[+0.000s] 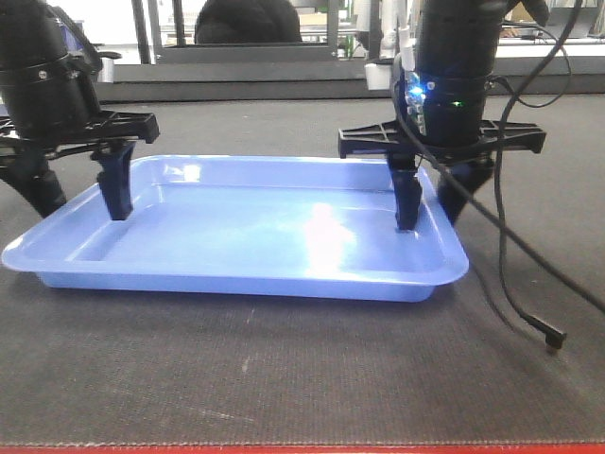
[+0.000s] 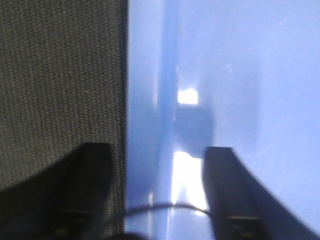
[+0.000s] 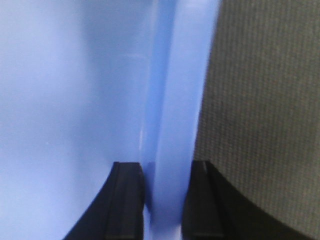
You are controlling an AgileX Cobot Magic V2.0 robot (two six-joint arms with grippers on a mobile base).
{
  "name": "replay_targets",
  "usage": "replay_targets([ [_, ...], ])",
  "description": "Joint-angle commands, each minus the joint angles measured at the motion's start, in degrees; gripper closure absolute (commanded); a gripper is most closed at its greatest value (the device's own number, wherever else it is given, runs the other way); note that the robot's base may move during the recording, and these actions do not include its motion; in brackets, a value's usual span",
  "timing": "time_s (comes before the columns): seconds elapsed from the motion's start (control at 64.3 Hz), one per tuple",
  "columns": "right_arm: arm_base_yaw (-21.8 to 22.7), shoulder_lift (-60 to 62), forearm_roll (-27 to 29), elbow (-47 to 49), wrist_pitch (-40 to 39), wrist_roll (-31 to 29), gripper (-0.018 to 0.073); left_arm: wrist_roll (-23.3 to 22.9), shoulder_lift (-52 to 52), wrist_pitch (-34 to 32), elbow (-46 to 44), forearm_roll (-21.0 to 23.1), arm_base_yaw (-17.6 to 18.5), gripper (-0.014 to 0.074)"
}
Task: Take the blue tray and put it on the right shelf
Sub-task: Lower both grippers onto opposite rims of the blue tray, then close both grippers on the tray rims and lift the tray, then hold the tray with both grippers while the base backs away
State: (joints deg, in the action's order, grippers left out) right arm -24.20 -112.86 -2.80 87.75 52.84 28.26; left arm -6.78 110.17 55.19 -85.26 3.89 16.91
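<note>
The blue tray (image 1: 246, 227) lies flat on the dark mat, long side towards me. My left gripper (image 1: 83, 210) straddles its left rim, one finger inside the tray and one outside over the mat, jaws partly open; in the left wrist view the gripper (image 2: 157, 150) has a gap around the tray's rim (image 2: 145, 75). My right gripper (image 1: 430, 219) is at the right rim; in the right wrist view the gripper (image 3: 165, 165) has both fingers pressed against the tray's rim (image 3: 175, 75). The right shelf is out of view.
A loose black cable (image 1: 515, 284) hangs from the right arm and ends in a connector on the mat (image 1: 284, 378) right of the tray. A red edge runs along the mat's front. Metal framing and a dark rounded shape (image 1: 248, 24) stand behind.
</note>
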Motion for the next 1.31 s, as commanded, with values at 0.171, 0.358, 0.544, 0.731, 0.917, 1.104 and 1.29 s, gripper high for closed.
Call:
replay_targets([
  [0.171,0.11,5.12,-1.09,1.72,0.65,-0.63,0.0503,-0.52,-3.69,1.87,-1.88,0.65,0.57,0.0643],
  [0.358,0.05,12.25,-1.40,1.72,1.23,-0.69,0.0503,-0.52,-9.43,4.65,-1.88,0.65,0.57,0.0643],
  [0.544,-1.60,21.14,-5.99,1.72,6.38,-0.90,0.0503,-0.67,-18.69,7.83,-1.88,-1.56,2.27,0.0636],
  [0.731,-6.54,27.53,-10.52,1.40,11.29,-0.90,0.0503,-3.67,-25.14,15.32,-1.64,-5.51,5.67,0.0636],
  [0.917,-7.84,33.37,-8.93,-3.04,10.91,-0.90,0.0503,-5.10,-30.69,18.56,-1.64,-6.08,7.76,0.0636],
  [1.104,-7.84,38.67,-6.87,-9.47,10.59,-0.90,0.0503,-6.48,-34.64,21.54,-1.39,-5.74,9.95,0.0636],
  [1.29,-7.84,41.92,-6.36,-10.68,10.96,-0.90,0.0503,-6.65,-34.76,21.41,1.93,-3.58,13.60,0.0636],
])
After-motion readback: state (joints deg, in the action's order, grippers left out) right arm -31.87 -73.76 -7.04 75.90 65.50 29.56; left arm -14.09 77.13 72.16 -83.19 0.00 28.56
